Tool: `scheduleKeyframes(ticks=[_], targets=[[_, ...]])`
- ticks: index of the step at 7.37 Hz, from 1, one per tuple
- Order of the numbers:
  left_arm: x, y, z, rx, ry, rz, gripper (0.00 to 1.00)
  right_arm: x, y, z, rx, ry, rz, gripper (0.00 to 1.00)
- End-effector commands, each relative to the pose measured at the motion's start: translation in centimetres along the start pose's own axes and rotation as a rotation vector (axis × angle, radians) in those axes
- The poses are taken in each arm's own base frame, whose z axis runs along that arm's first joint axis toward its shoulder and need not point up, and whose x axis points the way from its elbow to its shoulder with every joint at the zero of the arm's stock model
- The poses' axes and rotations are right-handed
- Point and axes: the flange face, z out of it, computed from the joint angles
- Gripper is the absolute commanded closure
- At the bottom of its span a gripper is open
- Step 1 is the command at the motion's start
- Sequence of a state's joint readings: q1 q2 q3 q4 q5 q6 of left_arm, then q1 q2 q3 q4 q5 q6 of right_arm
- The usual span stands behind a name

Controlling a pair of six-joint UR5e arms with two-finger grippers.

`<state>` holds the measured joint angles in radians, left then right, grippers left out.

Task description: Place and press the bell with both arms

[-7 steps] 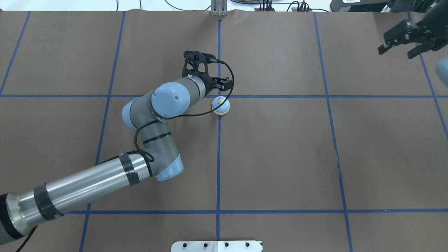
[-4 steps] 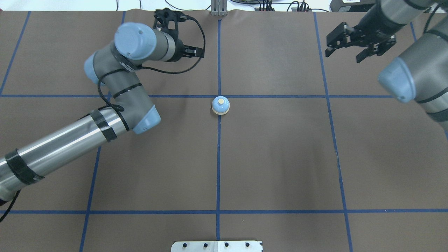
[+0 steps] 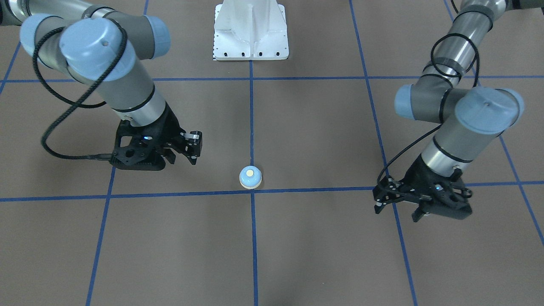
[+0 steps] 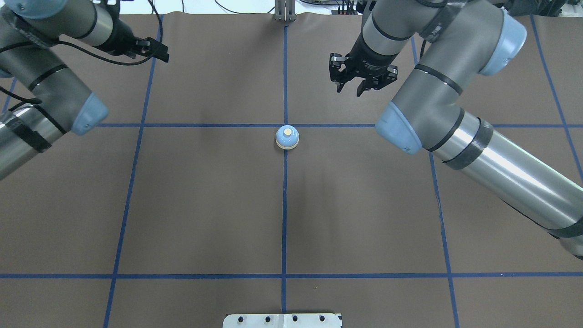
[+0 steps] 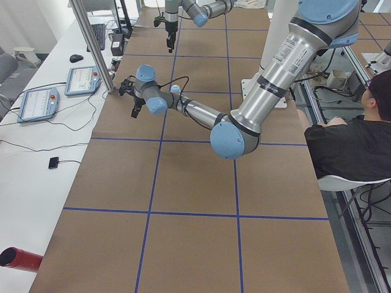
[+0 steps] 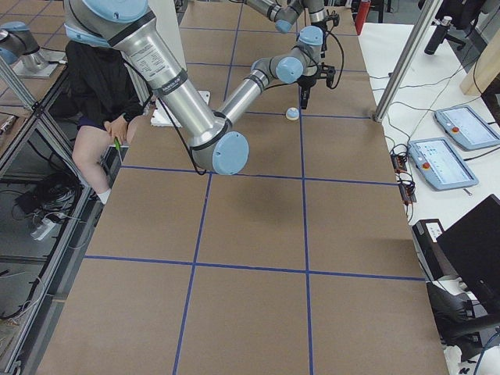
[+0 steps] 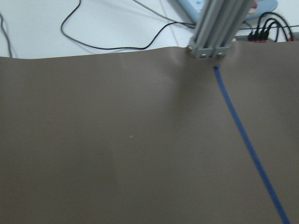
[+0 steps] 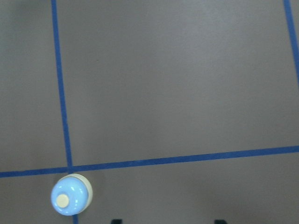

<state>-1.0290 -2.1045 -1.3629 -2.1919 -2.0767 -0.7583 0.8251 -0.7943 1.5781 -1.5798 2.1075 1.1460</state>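
The light-blue bell [image 4: 287, 137] with its cream button stands alone on the brown table where two blue tape lines cross; it also shows in the front view [image 3: 250, 177] and in the right wrist view [image 8: 70, 200] at the lower left. My right gripper [image 4: 350, 86] is open and empty, hovering beyond and to the right of the bell; in the front view [image 3: 182, 159] it hangs beside the bell. My left gripper [image 4: 157, 51] is open and empty, far off at the table's far left; it also shows in the front view [image 3: 397, 212].
A white pedestal plate [image 3: 250, 29] sits at the robot's edge of the table. An aluminium post [image 4: 284, 11] stands at the far edge, with cables behind it. Blue tape lines [image 4: 136, 125] grid the brown table. A seated person [image 5: 354, 140] is beside the table.
My left arm has pulled away from the bell to the far left. My right arm has swung in from the far right toward the middle. The bell has not moved.
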Motion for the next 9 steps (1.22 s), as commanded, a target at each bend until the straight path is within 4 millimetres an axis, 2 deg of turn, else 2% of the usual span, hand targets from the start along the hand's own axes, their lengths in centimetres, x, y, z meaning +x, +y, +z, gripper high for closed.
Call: scheduleKeyframes(ticks=[1,3,4,5,6,7,8,9], targets=[[-6.0,3.3,-3.2,-0.061,-0.061,0.057,0.0,-7.3,0.6,4.0,0.012,0.049,-0.026,1.0],[-9.3,6.8,-6.7,-0.103,-0.11,0.128,0.0,-10.8,1.7,6.8,-0.022,0.071,-0.047,1.0],[-10.6,8.1,-7.7,-0.128,-0.122,0.106,0.0,-11.0,2.3,8.2,-0.031,0.068,-0.059,1.0],[-11.2,8.4,-8.5,-0.183,-0.151,0.079,0.0,-11.1,2.4,9.6,-0.019,0.066,-0.071,1.0],[-11.0,8.7,-9.7,-0.246,-0.179,0.13,0.0,-11.0,2.6,11.3,-0.01,0.066,-0.082,1.0],[-10.9,8.8,-11.2,-0.292,-0.205,0.158,0.0,-11.1,2.6,11.8,-0.005,0.063,-0.09,1.0],[-11.9,8.8,-12.6,-0.318,-0.223,0.163,0.0,-11.3,3.0,13.0,-0.005,0.082,-0.097,1.0],[-12.9,10.3,-12.9,-0.338,-0.232,0.155,0.0,-11.4,3.2,13.6,-0.005,0.093,-0.099,1.0]])
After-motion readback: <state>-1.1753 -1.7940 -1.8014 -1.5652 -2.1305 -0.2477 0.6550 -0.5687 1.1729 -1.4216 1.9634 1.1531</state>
